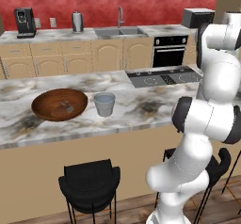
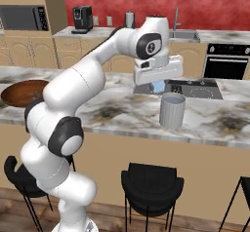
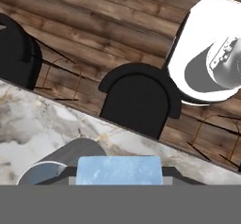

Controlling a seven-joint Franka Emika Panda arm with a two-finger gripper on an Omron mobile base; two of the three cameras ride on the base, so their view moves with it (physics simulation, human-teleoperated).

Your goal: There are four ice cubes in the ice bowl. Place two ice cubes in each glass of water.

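Right base view has the long marble worktop (image 2: 122,114) running across the middle of the frame, with black bar stools (image 2: 151,184) below it along the bottom. On the worktop, at the left edge of that view, lies the wide shallow bowl of dark reddish-brown wood (image 2: 22,92); in the left base view this bowl (image 1: 60,104) sits in the left middle, with small pale bits inside that are too small to count. Just to the right of it in the left base view stands a plain grey-blue translucent tumbler (image 1: 104,104), close to the bowl but not touching it. A second grey-blue tumbler (image 2: 172,110) stands right of centre in the right base view, well apart from the bowl. The white arm reaches over from the lower left, and its end effector (image 2: 157,86) hangs up and to the left of this second tumbler, near its rim. Between the fingers a small pale blue-white translucent ice cube (image 2: 157,86) is gripped. In the hand view the same cube (image 3: 119,170) fills the lower centre between the dark fingers, with the tumbler's rim (image 3: 56,164) at the lower left and a stool above it.
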